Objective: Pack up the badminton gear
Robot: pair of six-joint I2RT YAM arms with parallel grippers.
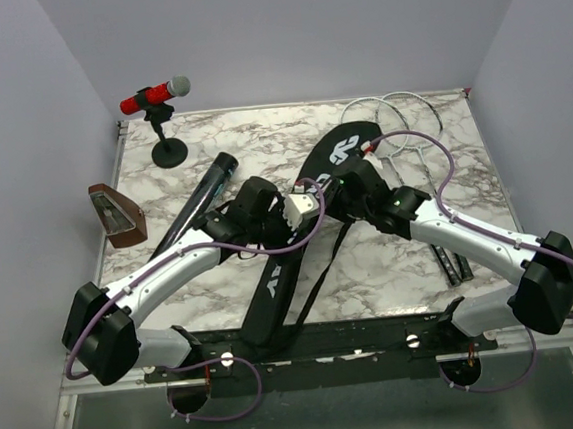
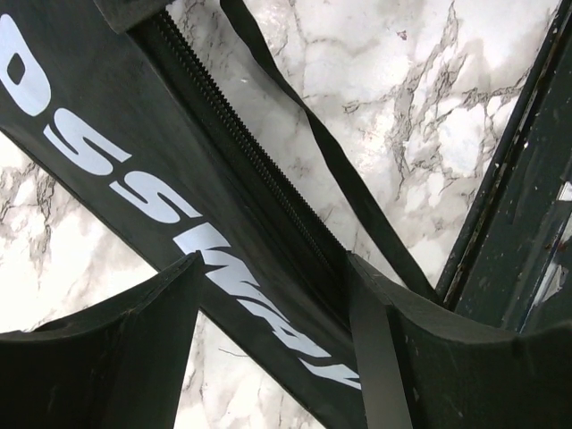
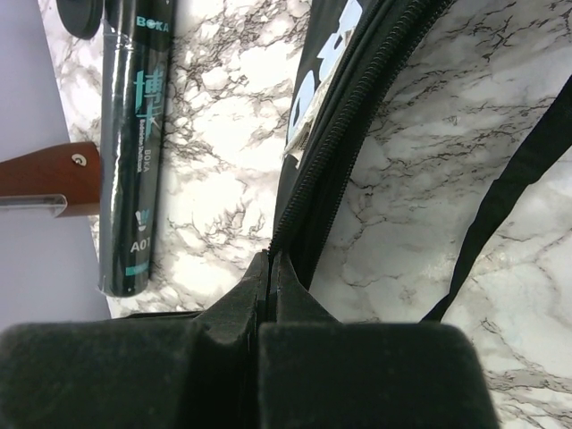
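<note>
- The black bag (image 1: 269, 294) lettered "CROSSWAY" lies slantwise on the marble table (image 1: 381, 266). Its narrow end is nearest the arm bases and its broad end points away to the right.
- Over the bag's narrow half hangs the left gripper (image 2: 273, 264). Its fingers (image 2: 107, 349) stand apart, one on each side of the bag, with the white lettering and the zipper (image 2: 241, 143) running between them.
- A loose black strap (image 2: 331, 152) trails off the bag's edge, passing the left gripper's right finger.
- A little farther up the bag sits the right gripper (image 3: 271, 264). Its fingers are pressed together, with the tips right at the zipper line. I cannot tell whether a pull tab is caught between them.
- Left of the bag and lying roughly parallel to it is the long dark tube (image 3: 134, 152).
- Farther left of the bag, past the tube, a brown wedge (image 1: 118, 217) sits at the table's edge.
- Right of the bag's broad end lie the rackets (image 1: 405, 129), with their heads at the far side and their dark handles reaching back toward the right arm.
- Far left of the bag, at the back corner, stands a red microphone (image 1: 156, 95) on a black stand.
</note>
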